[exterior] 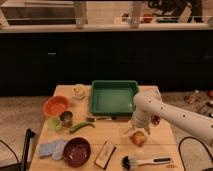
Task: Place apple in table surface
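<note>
We're looking down on the table (115, 132), a pale wooden top carrying everything in the scene. The white robot arm (175, 116) is reaching in from the right, bending down over the table's right half. The green tray (114, 97) is sitting at the far middle of the table, just left of the arm's elbow.

Moving down in size, the dark red bowl (76, 151) is resting at the near left, and the orange bowl (55, 106) is sitting farther back along the left side. A blue cloth (51, 149) is lying just left of the dark red bowl, touching or nearly so.

The end effector (136, 131) is hanging right above the apple (138, 138), which is sitting low at the table's near right, in front of the tray; the fingers are spread apart, not closed on it.

A brush (145, 161) with a white handle is lying at the near edge, just nearer than the apple. A black-edged card or box (105, 153) is lying between the brush and the dark red bowl. A green pepper or pod (81, 127) is stretching across the middle left. A small metal cup (66, 118) is standing beside a light green cup (54, 123), both near the orange bowl.
</note>
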You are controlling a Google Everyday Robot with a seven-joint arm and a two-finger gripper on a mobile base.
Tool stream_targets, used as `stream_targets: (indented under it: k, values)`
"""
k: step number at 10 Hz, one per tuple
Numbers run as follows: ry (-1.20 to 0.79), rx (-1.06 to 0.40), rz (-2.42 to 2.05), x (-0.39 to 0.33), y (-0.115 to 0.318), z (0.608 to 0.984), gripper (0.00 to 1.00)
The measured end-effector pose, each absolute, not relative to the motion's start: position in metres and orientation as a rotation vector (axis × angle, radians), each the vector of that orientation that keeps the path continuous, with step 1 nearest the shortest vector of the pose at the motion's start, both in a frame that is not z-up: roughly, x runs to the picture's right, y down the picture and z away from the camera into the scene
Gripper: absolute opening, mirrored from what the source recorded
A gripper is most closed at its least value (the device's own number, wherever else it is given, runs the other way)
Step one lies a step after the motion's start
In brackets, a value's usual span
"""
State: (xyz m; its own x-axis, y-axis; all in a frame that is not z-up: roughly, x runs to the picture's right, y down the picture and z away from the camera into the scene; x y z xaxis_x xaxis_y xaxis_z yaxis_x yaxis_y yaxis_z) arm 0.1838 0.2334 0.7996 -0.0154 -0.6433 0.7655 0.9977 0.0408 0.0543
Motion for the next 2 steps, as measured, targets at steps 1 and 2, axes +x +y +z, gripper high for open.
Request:
stream_targets:
  k: [1, 2]
  values:
    - [-0.710, -0.608, -1.454, 0.1854, 0.2182, 0.7953, 0.80]
    - [-0.694, -0.596, -1.459, 0.1876, 0.2084, 0.7919, 0.80]
